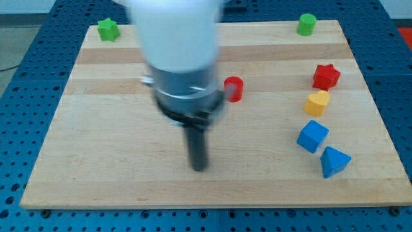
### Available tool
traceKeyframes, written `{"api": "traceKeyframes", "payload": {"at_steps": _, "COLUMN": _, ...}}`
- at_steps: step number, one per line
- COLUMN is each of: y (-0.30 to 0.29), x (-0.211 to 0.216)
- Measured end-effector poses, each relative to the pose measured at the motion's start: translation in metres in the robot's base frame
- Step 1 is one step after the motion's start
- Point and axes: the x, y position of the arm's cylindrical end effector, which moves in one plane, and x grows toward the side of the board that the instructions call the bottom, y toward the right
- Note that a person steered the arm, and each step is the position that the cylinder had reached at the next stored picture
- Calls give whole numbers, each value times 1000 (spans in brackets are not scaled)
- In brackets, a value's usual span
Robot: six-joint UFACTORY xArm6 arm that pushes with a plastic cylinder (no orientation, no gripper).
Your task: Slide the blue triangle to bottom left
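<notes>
The blue triangle [334, 161] lies near the board's bottom right. A blue cube [312, 136] sits just up and left of it. My tip [200, 167] rests on the board at the lower middle, far to the left of the blue triangle and touching no block. The arm's white and grey body [179, 58] hangs over the board's upper middle.
A yellow block [317, 102] and a red star [326, 76] stand above the blue cube. A red cylinder [234, 88] is beside the arm's body. A green star [108, 29] is at top left, a green cylinder [307, 24] at top right. The wooden board [96, 161] has blue pegboard around it.
</notes>
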Motion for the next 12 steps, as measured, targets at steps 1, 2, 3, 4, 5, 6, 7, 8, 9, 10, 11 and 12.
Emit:
{"api": "traceKeyframes", "payload": {"at_steps": 1, "y": 117, "x": 19}}
{"api": "traceKeyframes", "payload": {"at_steps": 2, "y": 173, "x": 45}}
{"api": "traceKeyframes", "payload": {"at_steps": 3, "y": 198, "x": 40}}
{"api": "traceKeyframes", "payload": {"at_steps": 4, "y": 231, "x": 4}}
{"api": "traceKeyframes", "payload": {"at_steps": 5, "y": 236, "x": -2}}
{"api": "traceKeyframes", "payload": {"at_steps": 6, "y": 236, "x": -2}}
{"api": "traceKeyframes", "payload": {"at_steps": 7, "y": 222, "x": 2}}
{"api": "traceKeyframes", "payload": {"at_steps": 8, "y": 203, "x": 17}}
{"api": "traceKeyframes", "payload": {"at_steps": 9, "y": 185, "x": 9}}
{"api": "traceKeyframes", "payload": {"at_steps": 10, "y": 170, "x": -21}}
{"api": "traceKeyframes", "payload": {"at_steps": 11, "y": 146, "x": -42}}
{"api": "traceKeyframes", "payload": {"at_steps": 12, "y": 116, "x": -55}}
